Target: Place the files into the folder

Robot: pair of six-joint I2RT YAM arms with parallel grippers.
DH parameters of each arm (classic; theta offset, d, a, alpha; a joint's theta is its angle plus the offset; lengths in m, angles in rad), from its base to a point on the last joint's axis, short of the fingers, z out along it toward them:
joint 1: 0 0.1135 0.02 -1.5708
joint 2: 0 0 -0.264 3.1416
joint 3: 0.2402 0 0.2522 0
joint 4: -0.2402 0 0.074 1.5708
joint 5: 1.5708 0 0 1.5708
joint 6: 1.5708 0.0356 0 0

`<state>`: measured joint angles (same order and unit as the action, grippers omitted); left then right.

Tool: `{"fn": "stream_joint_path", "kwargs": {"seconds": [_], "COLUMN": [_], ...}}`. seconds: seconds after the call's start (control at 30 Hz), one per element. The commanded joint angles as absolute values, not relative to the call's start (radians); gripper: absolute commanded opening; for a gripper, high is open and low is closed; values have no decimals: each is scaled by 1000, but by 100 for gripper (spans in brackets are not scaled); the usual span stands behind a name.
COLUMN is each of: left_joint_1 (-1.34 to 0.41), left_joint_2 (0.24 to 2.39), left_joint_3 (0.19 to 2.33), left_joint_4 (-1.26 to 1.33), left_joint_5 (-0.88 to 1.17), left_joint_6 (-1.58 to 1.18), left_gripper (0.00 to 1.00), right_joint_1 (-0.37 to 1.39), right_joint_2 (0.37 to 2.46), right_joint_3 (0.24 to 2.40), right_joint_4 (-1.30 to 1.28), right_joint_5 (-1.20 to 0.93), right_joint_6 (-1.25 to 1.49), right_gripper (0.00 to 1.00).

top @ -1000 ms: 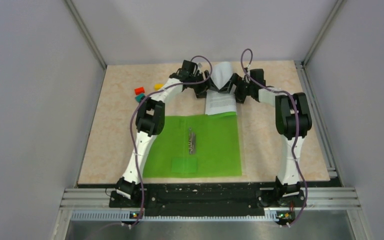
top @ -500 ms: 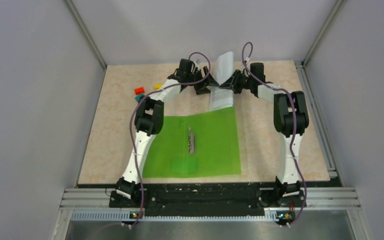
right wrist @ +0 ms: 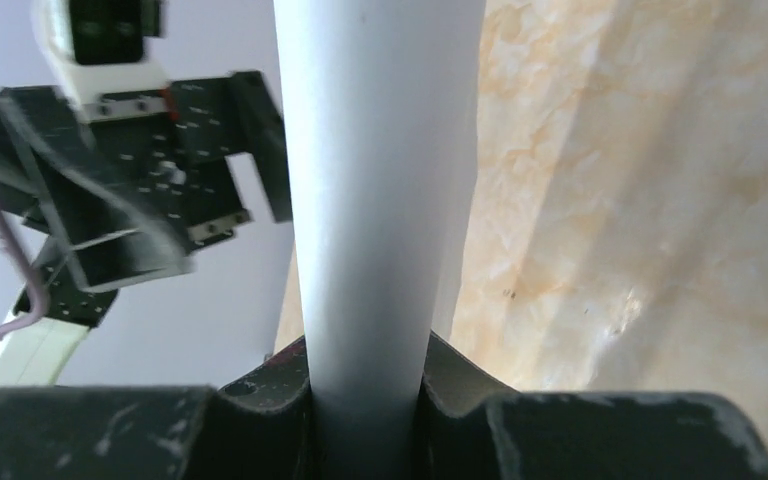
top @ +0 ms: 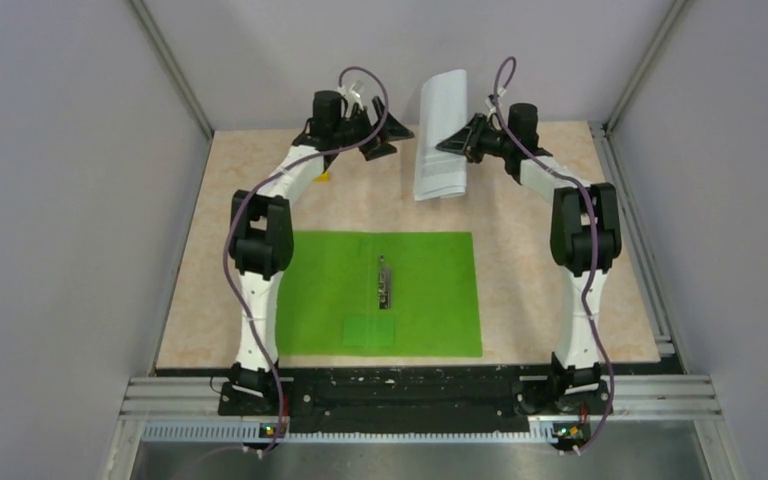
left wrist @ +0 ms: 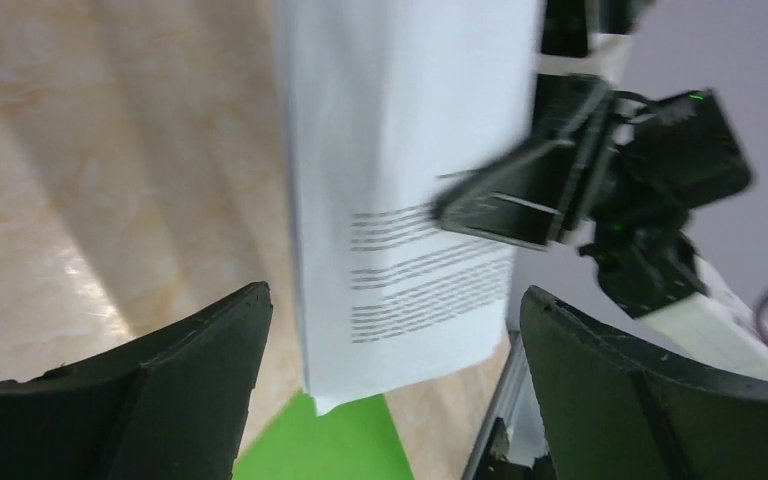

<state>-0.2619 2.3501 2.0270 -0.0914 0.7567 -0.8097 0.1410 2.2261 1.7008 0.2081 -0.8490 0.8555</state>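
Top external: right fingers (top: 460, 142) pinch files (top: 438, 170) aloft; left fingers (top: 392, 127) spread.

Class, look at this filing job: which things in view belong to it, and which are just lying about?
Belong to the job:
- the files, held up in the shut right hand
- the folder, lying open and flat
- the left hand, open, holding nothing

Just lying about:
- a small yellow block, half hidden beside the left arm

Matt white paper files (top: 440, 140), translucent green plastic folder (top: 425, 295) with metal clip (top: 385, 283), smooth marbled table (top: 520, 290).
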Motion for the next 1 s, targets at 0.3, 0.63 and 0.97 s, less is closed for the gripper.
{"fn": "stream_joint_path", "kwargs": {"seconds": [0.3,0.63,0.97], "left_joint_1": [-273,-275,-304], "left_joint_2": [1832,1626,1550], "left_joint_3": [1570,1325,1292], "left_joint_4": [165,514,623], "left_joint_5": [962,1063,1070], "left_joint_6": [-771,-1037,-1150], "left_gripper": [99,98,87], "right_joint_1": [202,291,301], "right_joint_2": [1753,1557,1524], "right_joint_3": [1327,1242,1292], "right_joint_4": [555,452,196], "right_joint_5": [-1048,-1052,-986], "right_joint_6": [1069,1022,850], "right_gripper": [21,22,22]}}
